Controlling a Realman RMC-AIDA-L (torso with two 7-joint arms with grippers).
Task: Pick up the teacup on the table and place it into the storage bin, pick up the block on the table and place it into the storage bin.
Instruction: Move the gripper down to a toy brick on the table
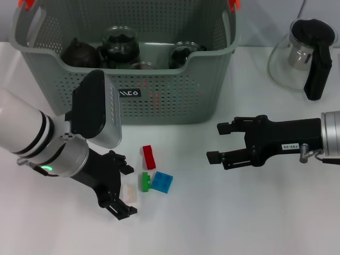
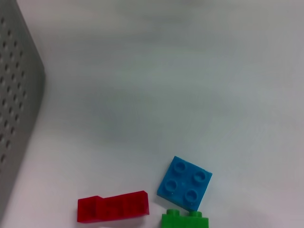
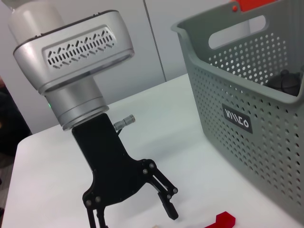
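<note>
Several blocks lie on the white table in front of the storage bin: a red block, a green block, a blue block and a pale cream block. My left gripper is open low over the table, its two fingers on either side of the cream block. The left wrist view shows the red block, blue block and green block. My right gripper hovers open to the right of the blocks, holding nothing. No teacup stands on the table; dark and glass tea vessels sit inside the bin.
A glass teapot with a black handle stands at the back right. The bin wall is close beside the blocks. In the right wrist view, the left gripper stands near the bin and the red block.
</note>
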